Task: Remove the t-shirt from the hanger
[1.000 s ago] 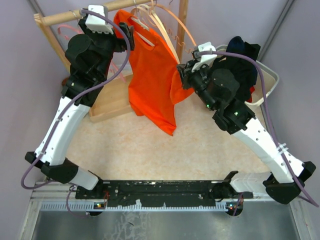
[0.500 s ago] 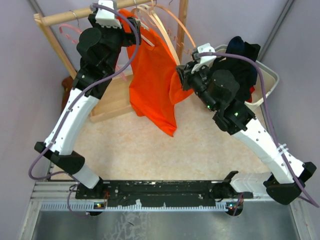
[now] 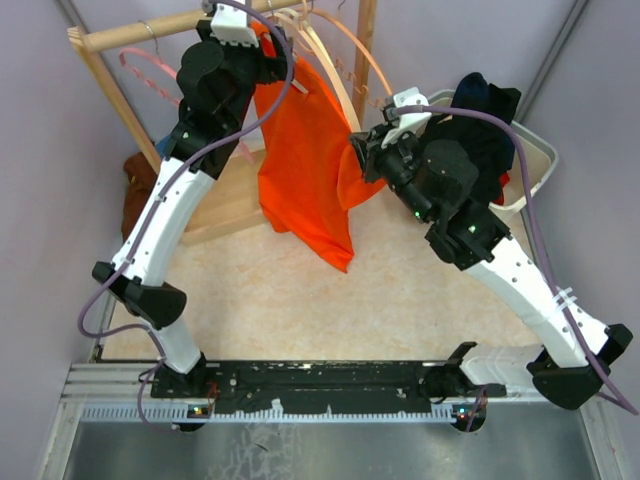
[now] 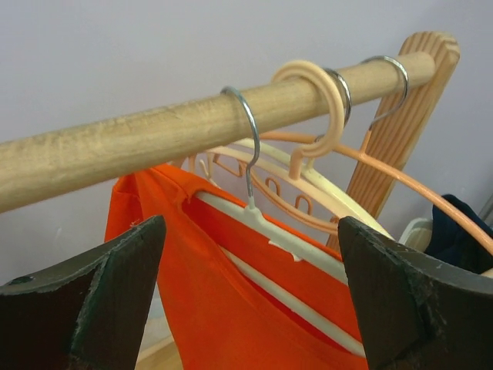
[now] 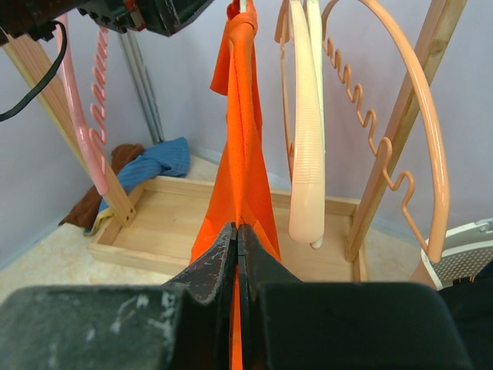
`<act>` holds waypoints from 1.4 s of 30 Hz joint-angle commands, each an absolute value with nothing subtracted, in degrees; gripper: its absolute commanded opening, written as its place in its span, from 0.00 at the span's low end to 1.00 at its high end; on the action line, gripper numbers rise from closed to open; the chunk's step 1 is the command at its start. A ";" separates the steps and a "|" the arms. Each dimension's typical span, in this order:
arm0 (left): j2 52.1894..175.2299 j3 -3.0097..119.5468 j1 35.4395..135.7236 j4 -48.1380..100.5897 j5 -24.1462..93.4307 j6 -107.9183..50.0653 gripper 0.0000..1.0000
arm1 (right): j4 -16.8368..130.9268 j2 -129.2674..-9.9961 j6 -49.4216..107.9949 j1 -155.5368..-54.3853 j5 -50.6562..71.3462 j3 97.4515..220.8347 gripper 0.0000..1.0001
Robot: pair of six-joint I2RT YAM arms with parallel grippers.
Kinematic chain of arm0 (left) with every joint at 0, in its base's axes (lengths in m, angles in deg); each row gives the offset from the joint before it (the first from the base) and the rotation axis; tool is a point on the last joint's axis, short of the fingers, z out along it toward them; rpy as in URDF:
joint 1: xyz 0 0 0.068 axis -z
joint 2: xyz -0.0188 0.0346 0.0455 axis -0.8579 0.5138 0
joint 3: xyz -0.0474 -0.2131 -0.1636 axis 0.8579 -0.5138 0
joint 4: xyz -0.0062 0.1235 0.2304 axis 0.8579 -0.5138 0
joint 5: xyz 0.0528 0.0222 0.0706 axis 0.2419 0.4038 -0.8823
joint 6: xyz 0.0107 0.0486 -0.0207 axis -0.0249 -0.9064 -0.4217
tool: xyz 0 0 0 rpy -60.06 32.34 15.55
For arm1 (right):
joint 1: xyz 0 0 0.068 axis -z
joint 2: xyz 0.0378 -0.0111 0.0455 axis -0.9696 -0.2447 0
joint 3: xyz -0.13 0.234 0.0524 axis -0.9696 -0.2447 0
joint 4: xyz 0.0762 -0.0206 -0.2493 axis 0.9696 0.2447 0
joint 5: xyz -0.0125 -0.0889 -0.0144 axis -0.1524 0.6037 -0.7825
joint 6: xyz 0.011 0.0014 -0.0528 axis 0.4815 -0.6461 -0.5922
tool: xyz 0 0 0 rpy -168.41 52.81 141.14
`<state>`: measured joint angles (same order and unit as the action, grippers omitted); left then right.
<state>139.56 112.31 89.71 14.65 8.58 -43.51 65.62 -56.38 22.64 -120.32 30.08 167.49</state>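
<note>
An orange t-shirt (image 3: 300,170) hangs on a white hanger (image 4: 296,250). The hanger's metal hook (image 4: 248,131) sits over the wooden rod (image 4: 154,139). My left gripper (image 3: 262,55) is up by the rod, open wide. In the left wrist view its fingers (image 4: 250,227) stand on either side of the shirt's collar and the hanger's neck without touching them. My right gripper (image 3: 358,150) is at the shirt's right edge. In the right wrist view it (image 5: 237,227) is shut on a fold of the orange t-shirt (image 5: 243,139).
A cream hanger (image 5: 306,154), a peach hanger (image 5: 424,116) and a pink hanger (image 5: 85,131) share the rod. The rack's wooden base tray (image 5: 177,231) lies below, with blue cloth (image 5: 158,158) beside it. A bin (image 3: 535,160) of dark clothes (image 3: 485,100) stands at the right.
My left arm has swung right along the rod, bringing its open gripper up to the shirt's collar. The right arm and its hold on the shirt have not changed.
</note>
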 commanded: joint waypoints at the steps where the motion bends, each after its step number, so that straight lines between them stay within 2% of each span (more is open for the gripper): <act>1: 136.52 107.75 88.49 17.02 14.19 -43.19 0.99 | 63.95 -53.67 22.74 -120.18 29.49 168.15 0.00; 4: 133.96 101.32 87.99 20.87 17.23 -46.05 0.99 | 64.01 -53.39 22.65 -120.13 29.61 168.12 0.00; 11: 132.60 95.44 87.31 25.96 18.87 -51.60 0.99 | 63.94 -53.13 22.65 -120.13 29.73 167.91 0.00; 27: 122.00 75.43 87.13 50.05 24.41 -58.71 0.99 | 64.07 -52.52 22.49 -120.17 30.24 167.09 0.00; 33: 124.28 78.54 85.92 47.08 28.03 -58.75 0.99 | 63.95 -52.37 22.39 -120.13 30.43 166.88 0.00; 38: 129.56 91.40 81.61 31.98 30.68 -45.69 0.99 | 63.95 -52.40 22.29 -120.13 30.56 166.80 0.00; 42: 131.78 97.81 80.49 26.35 33.75 -36.57 0.99 | 63.93 -52.39 22.41 -120.18 30.43 166.72 0.00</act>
<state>130.68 91.92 81.74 34.21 29.52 -48.08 65.66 -54.72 22.61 -120.32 30.17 166.73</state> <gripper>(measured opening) 0.986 0.006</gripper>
